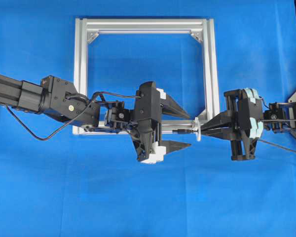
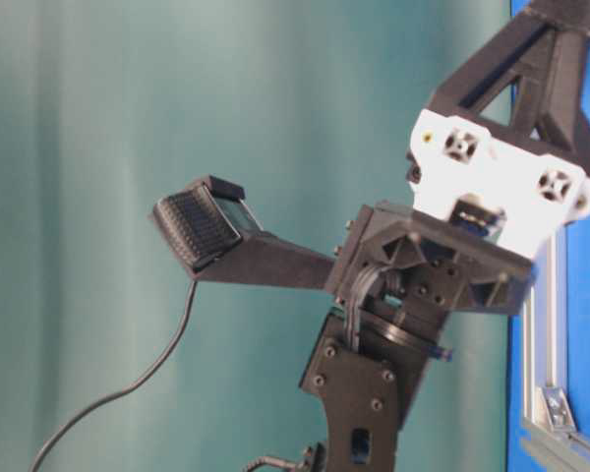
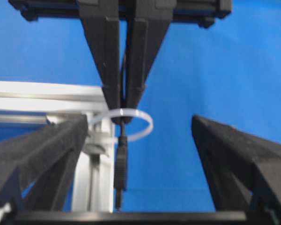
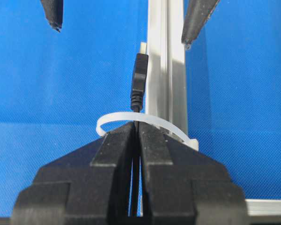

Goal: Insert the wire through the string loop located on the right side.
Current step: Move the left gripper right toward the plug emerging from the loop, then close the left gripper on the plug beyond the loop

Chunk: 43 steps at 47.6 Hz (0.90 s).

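The wire (image 4: 138, 86) already passes through the string loop (image 4: 131, 118) at the aluminium frame's (image 1: 209, 59) right corner; right gripper (image 4: 136, 129) pinches it; left gripper (image 1: 180, 126) stands released; pulling through remains.

Left gripper (image 1: 180, 128) fingers spread wide, open blue table (image 1: 153, 197) between and around them. In that gap: the wire (image 3: 121, 168) plug, free on both sides, lying along the aluminium frame (image 1: 81, 59) lower rail. Right gripper (image 1: 203, 127) fingertips pinched together at the string loop (image 3: 131, 123), blocking the far side of the loop. Frame interior bare; table below the rail unobstructed.
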### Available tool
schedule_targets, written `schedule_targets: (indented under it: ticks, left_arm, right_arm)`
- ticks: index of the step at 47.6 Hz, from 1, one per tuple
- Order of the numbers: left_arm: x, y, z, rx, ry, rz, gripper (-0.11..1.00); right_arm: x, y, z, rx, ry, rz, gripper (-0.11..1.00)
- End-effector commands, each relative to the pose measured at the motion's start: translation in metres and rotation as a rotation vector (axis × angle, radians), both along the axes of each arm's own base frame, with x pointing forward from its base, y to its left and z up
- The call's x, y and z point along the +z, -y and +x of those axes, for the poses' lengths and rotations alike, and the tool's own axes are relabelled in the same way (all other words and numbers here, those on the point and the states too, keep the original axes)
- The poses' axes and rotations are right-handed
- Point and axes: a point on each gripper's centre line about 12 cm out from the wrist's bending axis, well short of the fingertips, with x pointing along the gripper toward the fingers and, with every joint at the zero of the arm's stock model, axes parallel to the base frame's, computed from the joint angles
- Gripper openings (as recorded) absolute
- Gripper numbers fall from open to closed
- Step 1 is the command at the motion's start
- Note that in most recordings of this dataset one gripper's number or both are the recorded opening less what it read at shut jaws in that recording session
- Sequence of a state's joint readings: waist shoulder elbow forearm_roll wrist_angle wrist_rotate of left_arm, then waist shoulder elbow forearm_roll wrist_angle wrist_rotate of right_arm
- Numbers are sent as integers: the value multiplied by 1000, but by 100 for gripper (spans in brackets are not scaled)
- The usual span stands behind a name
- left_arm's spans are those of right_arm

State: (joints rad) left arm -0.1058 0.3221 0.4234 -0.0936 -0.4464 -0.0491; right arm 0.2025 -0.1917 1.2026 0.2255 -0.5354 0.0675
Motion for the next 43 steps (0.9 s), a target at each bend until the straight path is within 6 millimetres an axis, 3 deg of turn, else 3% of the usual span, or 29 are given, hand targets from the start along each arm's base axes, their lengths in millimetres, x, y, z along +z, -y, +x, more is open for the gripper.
schedule_targets:
  ticks: [1,18,43]
  left_arm:
    - [9,0,5,-1,29,1,85]
    - [-31,-5,10,11,-38,9,85]
    - [-32,-5,10,11,-39,7,85]
  right_arm:
    - [6,0,5,-4,24,6,-3]
    - [7,0,6,-4,27,7,-3]
    - [7,-1,6,-3,27,7,-3]
